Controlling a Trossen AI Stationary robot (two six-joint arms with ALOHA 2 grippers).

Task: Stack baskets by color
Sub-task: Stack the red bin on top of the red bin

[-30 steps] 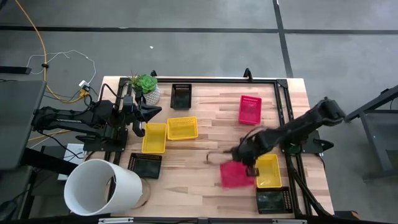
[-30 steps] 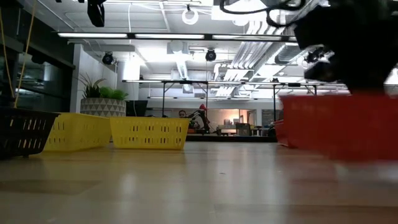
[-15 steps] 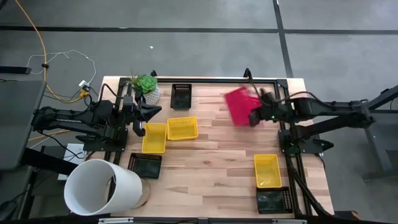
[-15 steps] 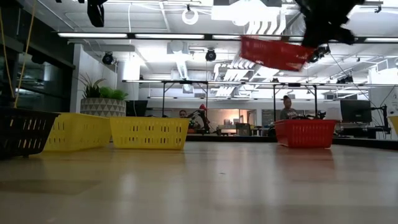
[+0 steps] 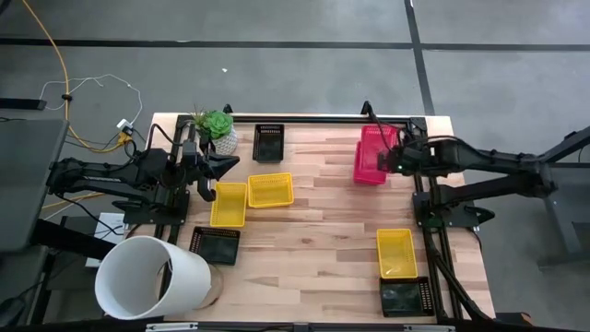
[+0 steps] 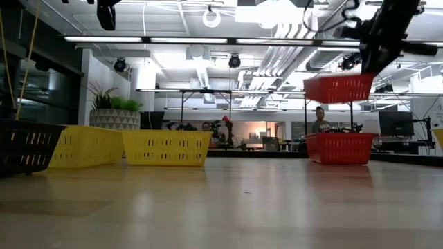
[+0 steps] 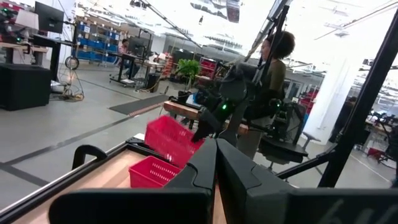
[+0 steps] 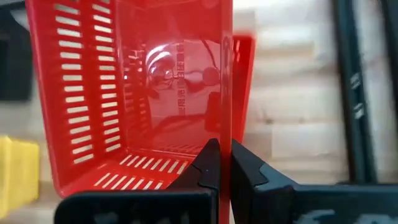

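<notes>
**A:** Where is the carried red basket (image 5: 376, 140) right now?

**B:** In the air, directly above the second red basket (image 6: 340, 147), which sits on the table (image 5: 313, 231) at its far right corner. The low view shows a clear gap between the two, so they are apart, not nested. The right gripper (image 8: 219, 163) is pinched shut on the carried basket's side wall, holding it roughly level.

**A:** So the red pair isn't stacked yet?

**B:** Not yet, I'd say. It looks lined up and only needs lowering and letting go.

**A:** And the other colours?

**B:** Nothing done there, as far as I can see. Taking the resting red basket as the landmark: two yellow baskets (image 5: 249, 196) lie side by side well to its left near the table's middle, and a third yellow basket (image 5: 396, 252) sits nearer the front edge, below it in the high view. One black basket (image 5: 268, 141) is to its left along the far edge, another black one (image 5: 214, 244) is at the front left, and a third black one (image 5: 404, 297) is at the front right corner.

**A:** The left arm?

**B:** The left gripper (image 7: 216, 163) waits at the table's left edge, fingers closed together on nothing.
</notes>
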